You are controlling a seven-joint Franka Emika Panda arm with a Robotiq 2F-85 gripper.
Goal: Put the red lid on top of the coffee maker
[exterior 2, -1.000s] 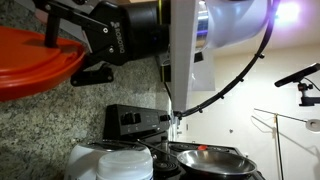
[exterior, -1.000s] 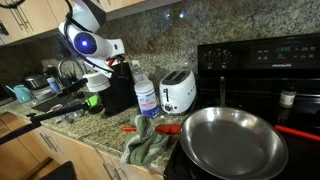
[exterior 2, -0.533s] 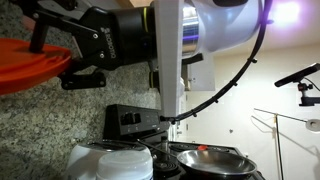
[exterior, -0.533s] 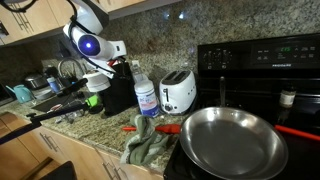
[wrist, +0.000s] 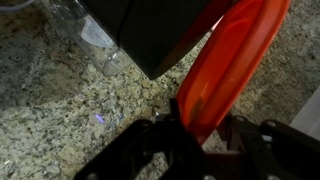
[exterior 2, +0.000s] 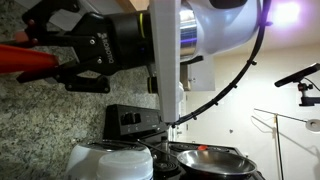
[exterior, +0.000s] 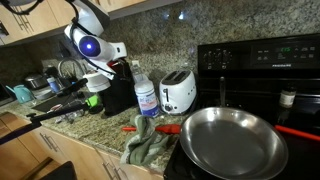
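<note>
My gripper is opening on the red lid, releasing its rim; the lid stands tilted on edge. The black coffee maker is just beyond the lid in the wrist view. In an exterior view the lid shows edge-on as a thin red strip at the far left, by the black gripper. In an exterior view the gripper hangs right above the tall black coffee maker on the counter; the lid is too small to make out there.
A clear labelled jar stands beside the coffee maker, then a white toaster. A steel pan sits on the black stove. A grey cloth and red-handled utensils lie on the granite counter.
The lid has turned from showing its broad face to edge-on and shifted left in the close exterior view. The arm has barely moved over the coffee maker.
</note>
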